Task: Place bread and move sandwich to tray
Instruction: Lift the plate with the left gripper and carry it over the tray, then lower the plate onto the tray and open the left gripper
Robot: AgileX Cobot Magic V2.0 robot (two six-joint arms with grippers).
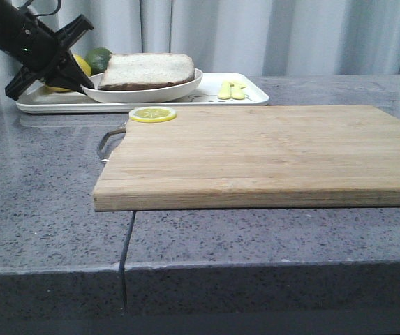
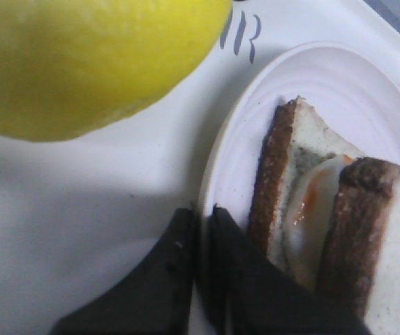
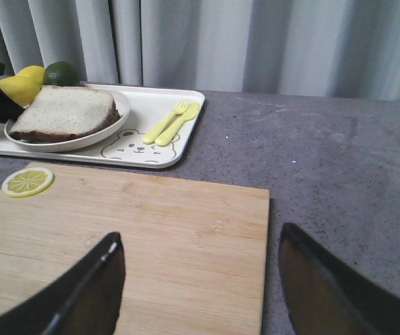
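sandwich sits assembled on the round white plate, top bread slice already on; left wrist view shows the fried egg between two crusted slices. plate rests on the tray, with lemon and lime on the plate's far left side and yellow cutlery to the plate's right. judged from this, both steps look done, leaving only release and retreat. left gripper at the plate's left rim, fingers nearly together, the rim edge seemingly pinched between them; cannot tell how firmly. right gripper hangs over the cutting board, near side of the plate, fingers spread wide, nothing held. lemon slice lies on the board corner nearest the plate. lower slice mostly hidden in front view; right arm not visible there
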